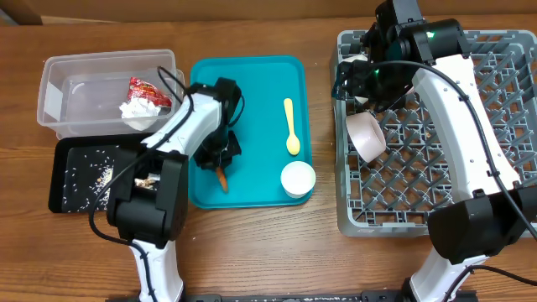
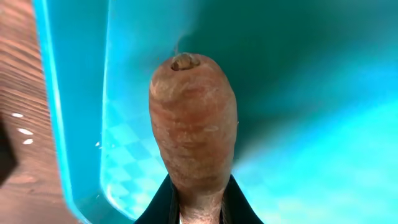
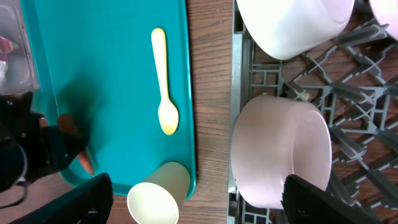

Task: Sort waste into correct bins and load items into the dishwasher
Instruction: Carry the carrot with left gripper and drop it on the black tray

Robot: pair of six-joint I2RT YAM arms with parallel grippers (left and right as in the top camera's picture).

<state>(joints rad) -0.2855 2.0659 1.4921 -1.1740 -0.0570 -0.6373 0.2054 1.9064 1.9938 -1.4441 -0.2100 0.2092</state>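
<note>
My left gripper is shut on the small orange carrot, low over the teal tray; the carrot fills the left wrist view between the black fingers. My right gripper is open and empty, high over the left side of the grey dish rack. A white bowl stands on its side in the rack, another behind it. The yellow spoon and white cup are on the teal tray. The red wrapper and white napkin lie in the clear tub. Rice grains lie in the black tray.
The clear tub and black tray sit left of the teal tray, the rack right of it. A strip of wooden table separates the teal tray and rack. The left arm reaches over the tub's corner.
</note>
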